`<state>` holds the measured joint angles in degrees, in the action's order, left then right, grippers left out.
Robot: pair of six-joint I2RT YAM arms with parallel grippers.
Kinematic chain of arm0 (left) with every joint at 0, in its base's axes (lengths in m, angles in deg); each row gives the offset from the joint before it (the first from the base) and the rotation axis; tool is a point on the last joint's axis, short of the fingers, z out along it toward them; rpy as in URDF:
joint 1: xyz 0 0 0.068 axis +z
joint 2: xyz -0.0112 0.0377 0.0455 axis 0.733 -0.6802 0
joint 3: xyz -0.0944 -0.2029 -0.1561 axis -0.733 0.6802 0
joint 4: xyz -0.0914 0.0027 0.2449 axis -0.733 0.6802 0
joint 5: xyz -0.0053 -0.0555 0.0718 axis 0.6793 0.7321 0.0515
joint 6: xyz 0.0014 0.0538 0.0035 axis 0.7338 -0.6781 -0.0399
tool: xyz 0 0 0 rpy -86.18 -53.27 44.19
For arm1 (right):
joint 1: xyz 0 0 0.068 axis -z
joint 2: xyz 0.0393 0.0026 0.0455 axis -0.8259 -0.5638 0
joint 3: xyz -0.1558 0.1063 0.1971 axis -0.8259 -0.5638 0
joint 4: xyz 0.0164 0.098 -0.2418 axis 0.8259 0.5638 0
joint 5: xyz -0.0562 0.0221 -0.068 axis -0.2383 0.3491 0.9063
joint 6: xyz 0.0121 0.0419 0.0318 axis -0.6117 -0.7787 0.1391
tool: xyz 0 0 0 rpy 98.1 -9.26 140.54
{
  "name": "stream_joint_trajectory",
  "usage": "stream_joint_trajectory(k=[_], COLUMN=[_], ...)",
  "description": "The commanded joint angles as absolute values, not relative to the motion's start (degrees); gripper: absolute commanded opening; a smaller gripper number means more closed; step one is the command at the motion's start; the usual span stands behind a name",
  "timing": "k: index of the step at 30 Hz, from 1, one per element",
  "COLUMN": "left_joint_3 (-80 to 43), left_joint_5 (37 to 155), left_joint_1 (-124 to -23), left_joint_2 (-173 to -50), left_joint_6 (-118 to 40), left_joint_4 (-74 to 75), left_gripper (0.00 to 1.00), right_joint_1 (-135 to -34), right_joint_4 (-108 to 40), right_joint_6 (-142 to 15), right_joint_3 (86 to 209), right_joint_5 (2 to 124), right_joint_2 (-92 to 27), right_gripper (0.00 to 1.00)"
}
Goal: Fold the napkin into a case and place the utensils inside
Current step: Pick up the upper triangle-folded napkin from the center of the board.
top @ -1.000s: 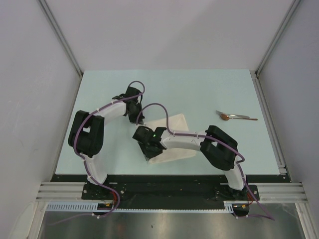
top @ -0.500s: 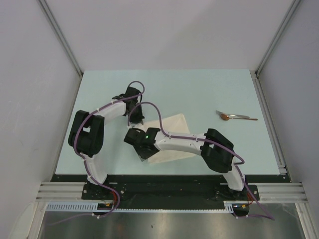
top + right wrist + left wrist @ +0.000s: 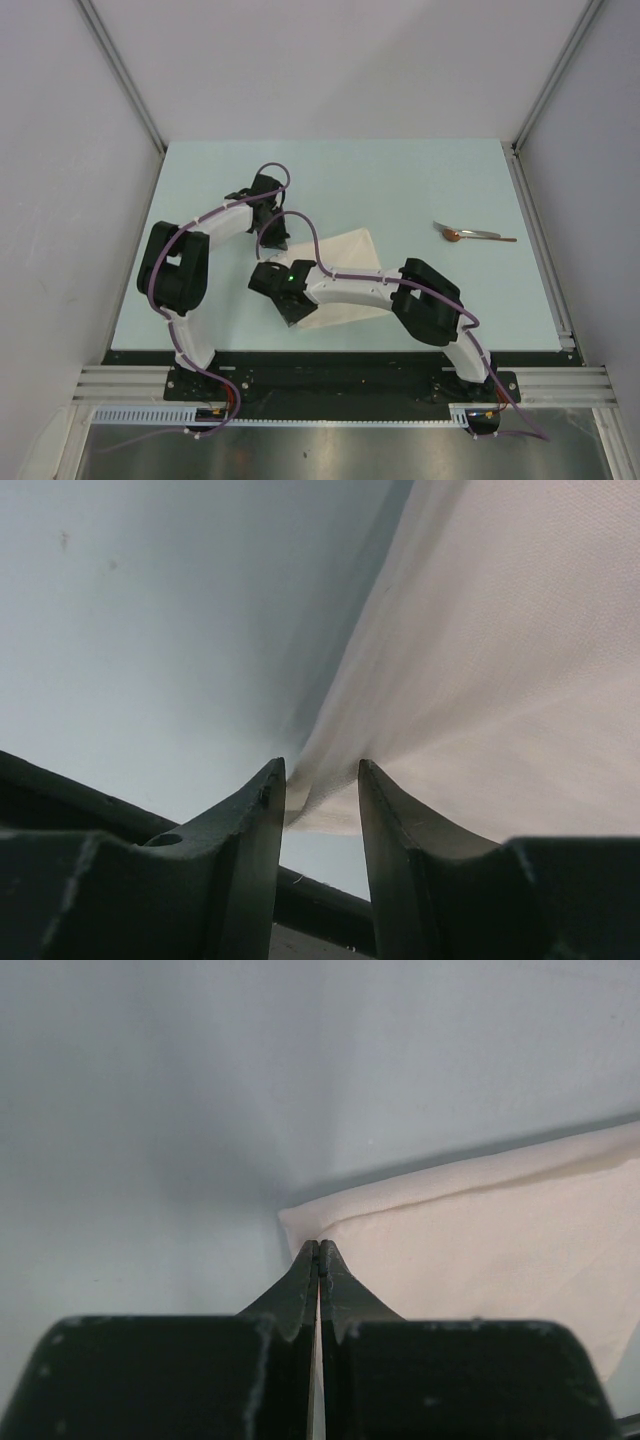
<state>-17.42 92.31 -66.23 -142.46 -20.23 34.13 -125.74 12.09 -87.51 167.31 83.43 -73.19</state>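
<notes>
The white napkin [image 3: 350,252] lies on the pale table, partly folded and partly under my arms. My left gripper [image 3: 278,240] is at its far left corner; in the left wrist view the gripper [image 3: 318,1250] is shut, with a thin strip of napkin [image 3: 480,1240] pinched between the jaws. My right gripper [image 3: 292,308] is at the near left corner; its jaws [image 3: 320,770] stand apart, with the raised corner of the napkin [image 3: 500,660] in the gap. The spoon [image 3: 475,235], with a brown handle and a coppery bowl, lies beside a silver utensil to the right. No case shows.
The pale table [image 3: 400,180] ends in a metal rail on the right [image 3: 540,240] and a dark front edge [image 3: 330,358]. Grey walls stand on the left, back and right. The right arm's elbow [image 3: 430,300] lies low, near the napkin's right side.
My right gripper has turned a little, almost in place, and its elbow followed. The left arm, the napkin's outline and the spoon have stayed put.
</notes>
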Motion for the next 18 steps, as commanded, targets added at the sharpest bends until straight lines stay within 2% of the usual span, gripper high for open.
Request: stream_joint_trajectory(k=[1,14,18], left_joint_3=[-18.18,-18.27,-17.74], left_joint_5=[91.58,91.76,91.76], left_joint_1=[-65.6,-65.25,-65.16], left_joint_2=[-142.68,-142.86,-142.59], left_joint_6=[-19.53,-19.35,-19.09], left_joint_4=[33.76,33.67,33.4], left_gripper=[0.0,0.0,0.0], right_joint_1=[-126.08,-125.55,-125.29], right_joint_4=[11.34,8.53,7.47], right_joint_6=[-86.06,-87.29,-87.73], right_joint_3=[167.96,160.41,159.87], right_joint_5=[83.44,81.42,80.63], right_joint_2=[-73.78,-73.52,-74.04], right_gripper=[0.4,0.37,0.26])
